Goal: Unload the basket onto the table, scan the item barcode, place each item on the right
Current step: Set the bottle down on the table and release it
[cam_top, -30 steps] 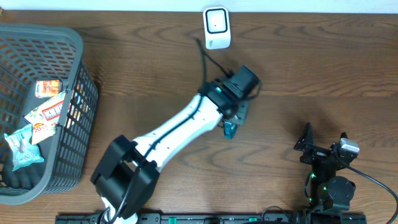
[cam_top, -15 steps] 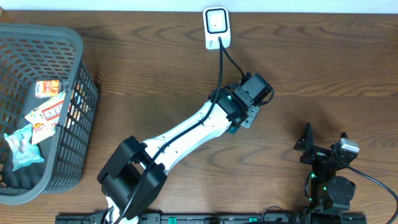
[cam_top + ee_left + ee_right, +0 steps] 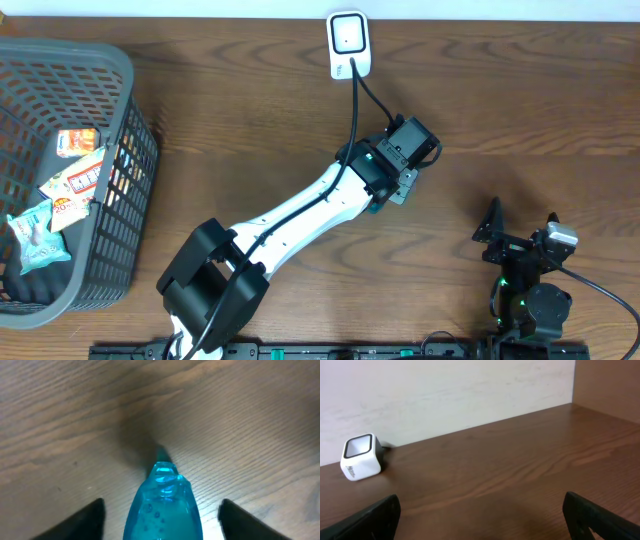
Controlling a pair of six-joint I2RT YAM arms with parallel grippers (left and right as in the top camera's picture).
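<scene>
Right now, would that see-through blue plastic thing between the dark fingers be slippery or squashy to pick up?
Probably slippery: the see-through blue plastic item looks smooth and glossy. The bubbles inside suggest liquid or gel, so likely somewhat heavy for its size and perhaps squeezable. Its rounded, tapering body might roll on the wooden table.

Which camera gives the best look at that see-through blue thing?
Left wrist view: the translucent blue item sits large and close inside the open left gripper. Overhead shows only a teal sliver beneath the arm; the right wrist view shows none of it.
</scene>
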